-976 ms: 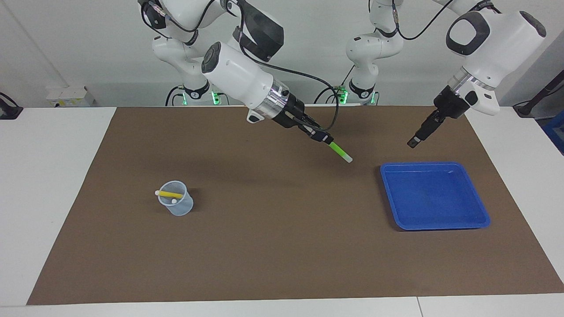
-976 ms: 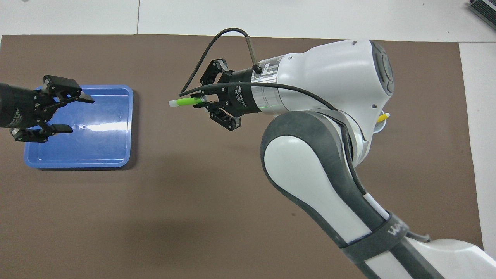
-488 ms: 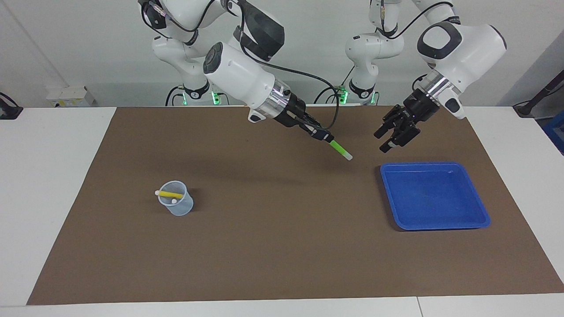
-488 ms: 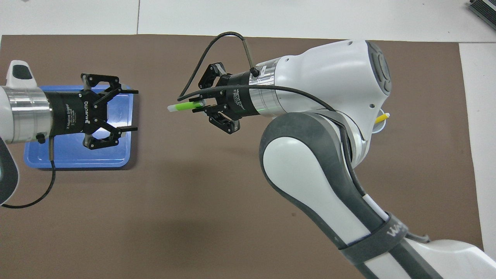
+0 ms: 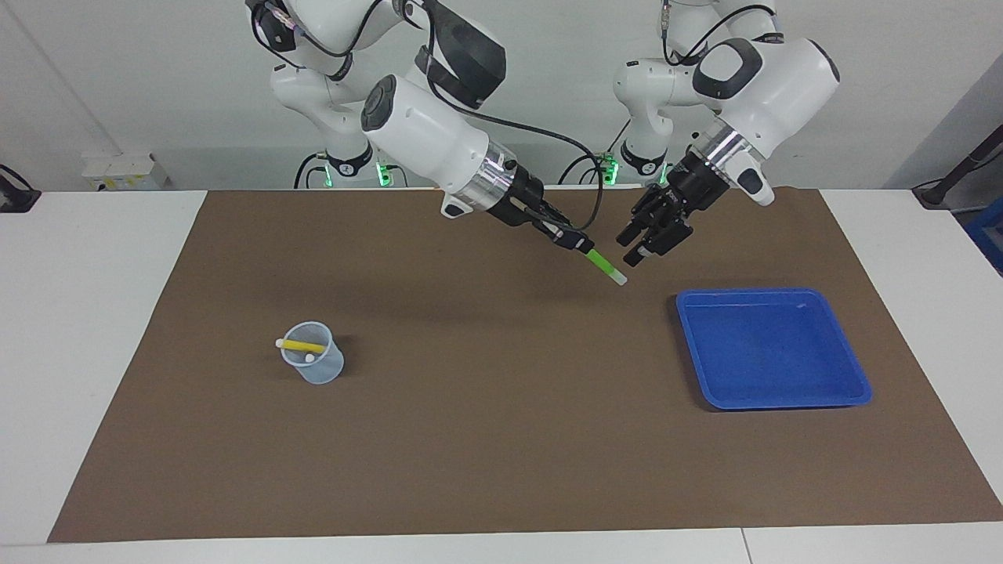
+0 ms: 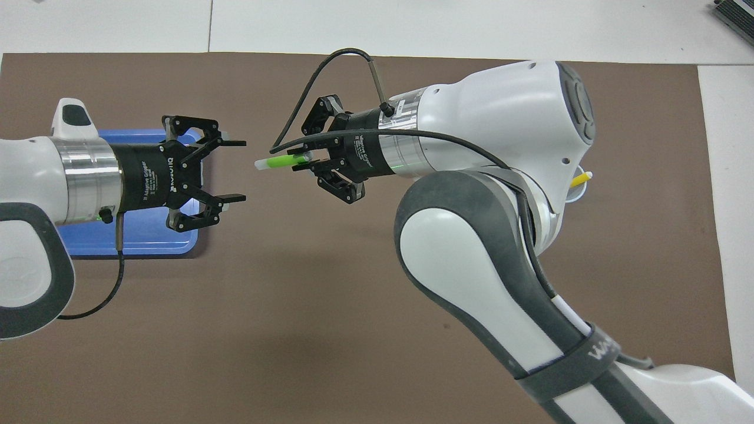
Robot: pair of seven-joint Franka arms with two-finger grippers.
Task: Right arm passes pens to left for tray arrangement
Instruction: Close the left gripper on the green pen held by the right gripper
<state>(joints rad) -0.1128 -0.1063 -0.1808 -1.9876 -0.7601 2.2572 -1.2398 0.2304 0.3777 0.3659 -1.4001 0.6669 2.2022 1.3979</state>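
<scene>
My right gripper (image 5: 584, 247) is shut on the green pen (image 5: 605, 266), held up over the mat with its whitish end pointing toward the left arm's end of the table. My left gripper (image 5: 636, 256) hangs open just short of that end; from overhead its fingertips (image 6: 237, 143) stand apart, level with the green pen (image 6: 283, 160), with a small gap to its tip. The blue tray (image 5: 772, 348) lies empty on the mat under the left arm. A yellow pen (image 5: 302, 345) rests in a translucent cup (image 5: 315, 368) toward the right arm's end.
A brown mat (image 5: 501, 439) covers most of the white table. From overhead the right arm (image 6: 471, 235) hides nearly all of the cup, and the left arm (image 6: 76, 176) covers much of the tray (image 6: 135, 242).
My left gripper has swung from over the tray toward the green pen's tip, turned to face it, and its jaws have narrowed somewhat. The right gripper has barely moved.
</scene>
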